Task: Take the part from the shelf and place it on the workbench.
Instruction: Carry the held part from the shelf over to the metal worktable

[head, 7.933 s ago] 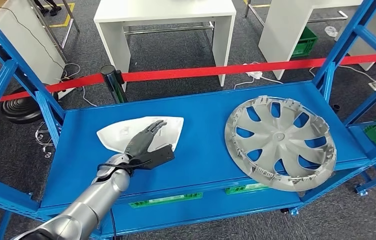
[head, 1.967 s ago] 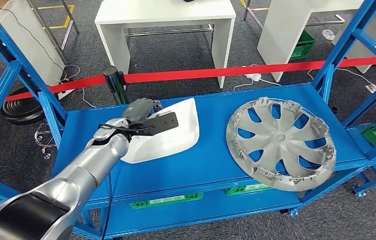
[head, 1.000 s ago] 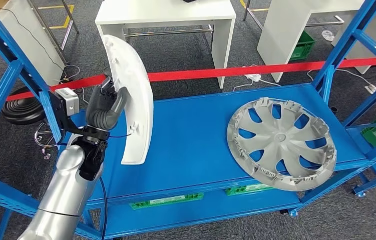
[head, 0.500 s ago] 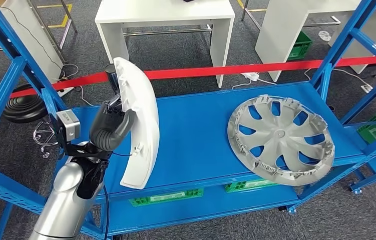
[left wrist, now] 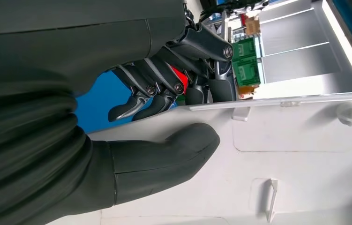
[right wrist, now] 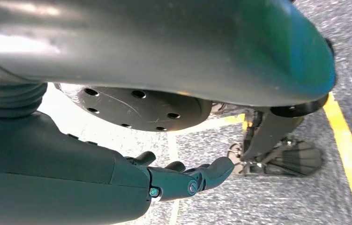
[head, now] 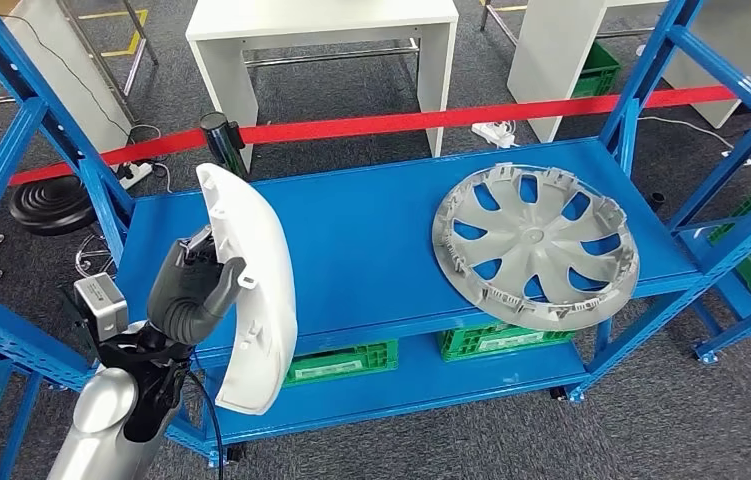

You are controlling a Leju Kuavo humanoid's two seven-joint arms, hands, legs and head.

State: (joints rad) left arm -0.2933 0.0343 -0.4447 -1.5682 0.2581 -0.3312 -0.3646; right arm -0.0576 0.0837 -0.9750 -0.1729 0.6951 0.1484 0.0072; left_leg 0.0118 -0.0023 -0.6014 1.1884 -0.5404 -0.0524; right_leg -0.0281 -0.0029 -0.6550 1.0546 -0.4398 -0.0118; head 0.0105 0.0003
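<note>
The white part has come off the blue shelf, where it lay flat under the left hand some seconds back, and now stands on end at the shelf's front left corner, long axis near upright, narrow tip up, hollow ribbed side facing the hand. The fingers hook over one long edge and the thumb presses the inner face; I'd judge it a light, stiff, smooth shell, best held at that rim. The right hand hangs over the floor, fingers loosely apart, holding nothing, well away from the shelf.
</note>
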